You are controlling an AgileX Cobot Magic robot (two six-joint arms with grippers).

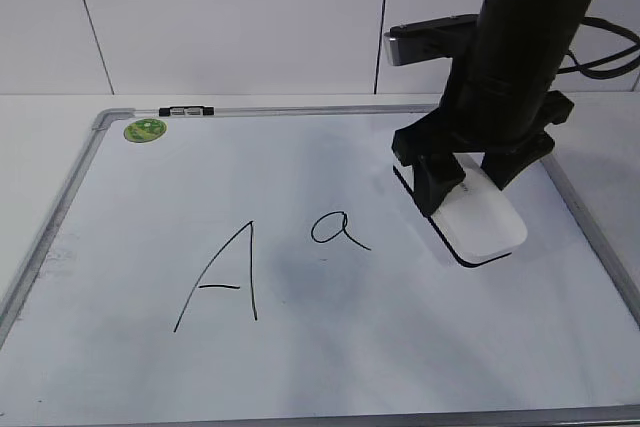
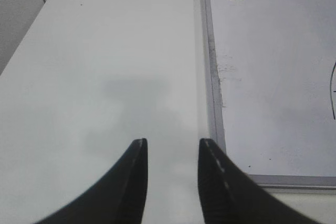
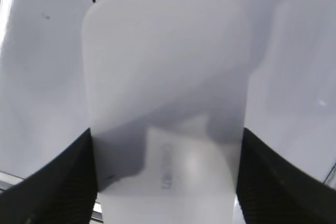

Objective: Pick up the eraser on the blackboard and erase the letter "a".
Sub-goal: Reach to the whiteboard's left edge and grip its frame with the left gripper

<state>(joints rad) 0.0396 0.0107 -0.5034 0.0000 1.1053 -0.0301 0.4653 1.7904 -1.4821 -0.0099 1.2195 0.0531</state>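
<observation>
The blackboard [image 1: 330, 357] is a white board with a grey frame lying flat on the table. The white eraser [image 1: 482, 222] with a dark underside is held in the air over its right part. My right gripper [image 1: 470, 175] is shut on the eraser, one finger on each long side; in the right wrist view the eraser [image 3: 168, 77] fills the space between the fingers [image 3: 165, 177]. The small letter "a" [image 1: 339, 230] is to the left of the eraser, apart from it. My left gripper [image 2: 172, 153] is open and empty over bare table left of the blackboard [image 2: 273, 87].
A larger capital "A" [image 1: 222, 282] is drawn left of the small letter. A round green sticker [image 1: 145, 130] and a small black-and-silver clip [image 1: 186, 110] are at the board's far left corner. A white wall stands behind the table.
</observation>
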